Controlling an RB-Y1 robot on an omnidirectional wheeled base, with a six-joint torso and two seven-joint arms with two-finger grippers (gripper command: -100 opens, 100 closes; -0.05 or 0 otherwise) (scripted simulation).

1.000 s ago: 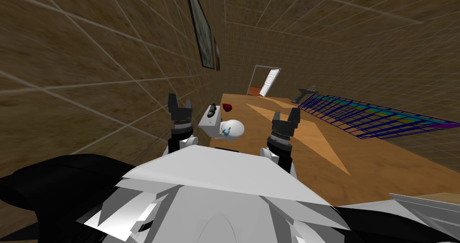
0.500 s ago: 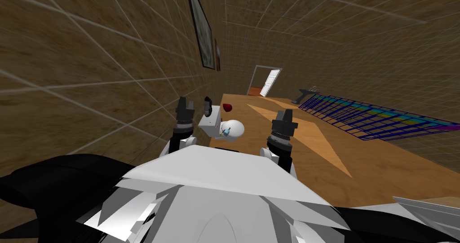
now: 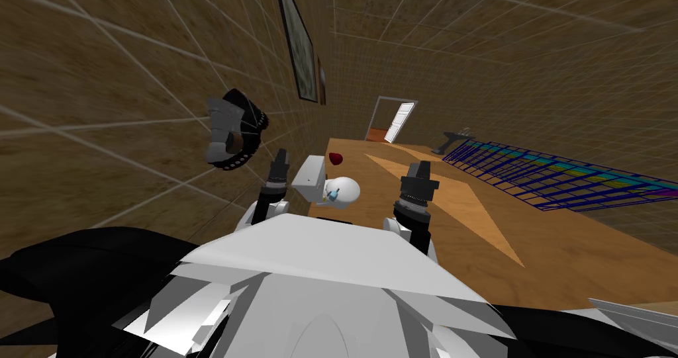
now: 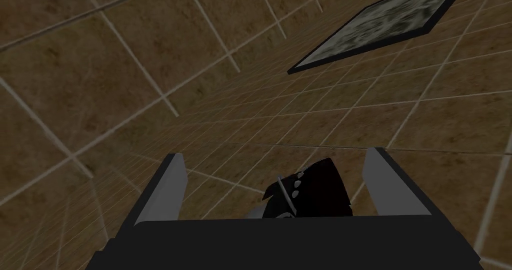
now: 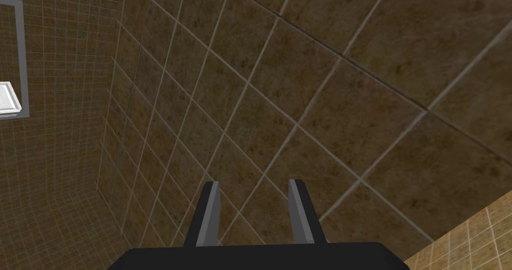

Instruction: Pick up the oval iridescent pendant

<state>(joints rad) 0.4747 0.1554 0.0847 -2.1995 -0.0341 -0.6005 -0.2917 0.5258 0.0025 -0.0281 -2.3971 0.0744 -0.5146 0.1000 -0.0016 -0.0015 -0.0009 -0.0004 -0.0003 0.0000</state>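
Black studded pendant [image 3: 233,132] shows left of my left gripper [image 3: 280,157], long axis near upright; gripper released, spread wide. A second ago it topped the white box [image 3: 310,179].

The black studded thing [image 4: 310,189] between the fingers of the left gripper [image 4: 274,154] is hidden in its lower part behind the gripper's dark body, and what it is cannot be told; in the head view a small bluish thing [image 3: 333,192] against the white round object [image 3: 349,188] is too small to make out as a pendant; the dark red thing [image 3: 336,157] beyond is likewise too small to name; the picture frame [image 3: 298,43] runs off the top edge.
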